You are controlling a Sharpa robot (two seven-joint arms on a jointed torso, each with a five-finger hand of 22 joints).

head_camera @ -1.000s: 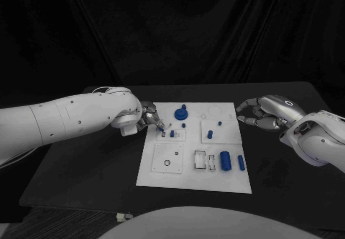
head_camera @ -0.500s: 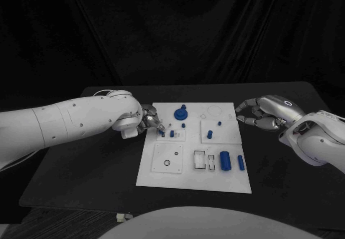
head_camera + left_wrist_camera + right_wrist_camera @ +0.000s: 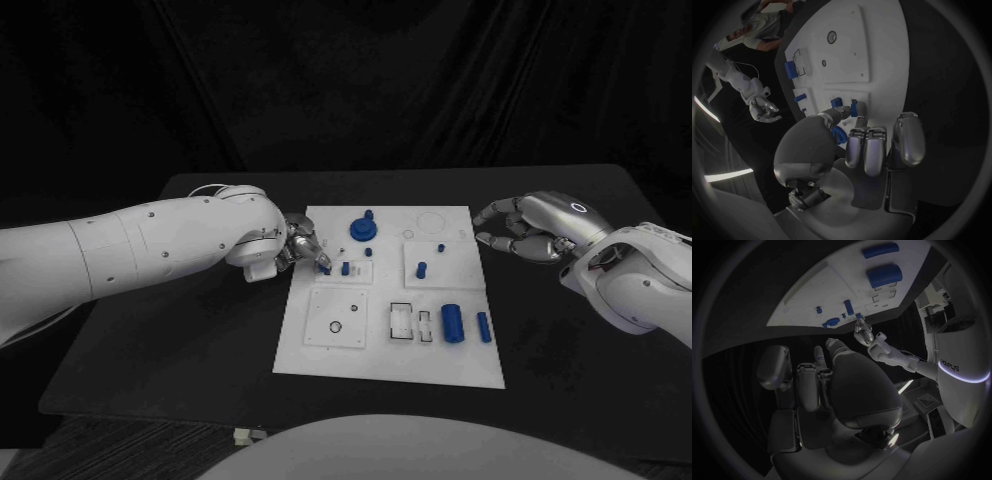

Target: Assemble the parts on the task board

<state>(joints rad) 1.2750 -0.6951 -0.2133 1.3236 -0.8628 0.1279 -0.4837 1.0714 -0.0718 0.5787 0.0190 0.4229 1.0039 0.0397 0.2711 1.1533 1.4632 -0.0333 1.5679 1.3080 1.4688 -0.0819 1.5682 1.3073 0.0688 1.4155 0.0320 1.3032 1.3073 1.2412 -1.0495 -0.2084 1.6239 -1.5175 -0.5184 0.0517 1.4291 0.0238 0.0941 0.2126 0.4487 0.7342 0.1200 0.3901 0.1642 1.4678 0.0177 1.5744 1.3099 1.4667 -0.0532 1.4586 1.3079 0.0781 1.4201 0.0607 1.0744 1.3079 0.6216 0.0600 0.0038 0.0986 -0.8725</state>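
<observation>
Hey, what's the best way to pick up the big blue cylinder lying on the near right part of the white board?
Probably grip the big blue cylinder across its round middle, coming straight down from above. It lies flat on the white board, long axis running away from the robot, with a smaller blue piece close on its right, so space there looks tight.

the task board (image 3: 389, 350) looks like smooth matt white plastic, with shallow recessed panels of the same finish. the parts (image 3: 453, 323) on it are blue plastic, smooth, with a faint sheen along the rounded cylinders. the table (image 3: 173, 340) top is black and matt, without visible grain. behind it hangs black cloth (image 3: 361, 90), soft and falling in folds. the left arm (image 3: 159, 240) has a smooth white plastic shell, slightly glossy, dotted with small dark fasteners. the left hand (image 3: 873, 145) and right hand (image 3: 531, 228) look like silvery metal with a satin sheen.
</observation>
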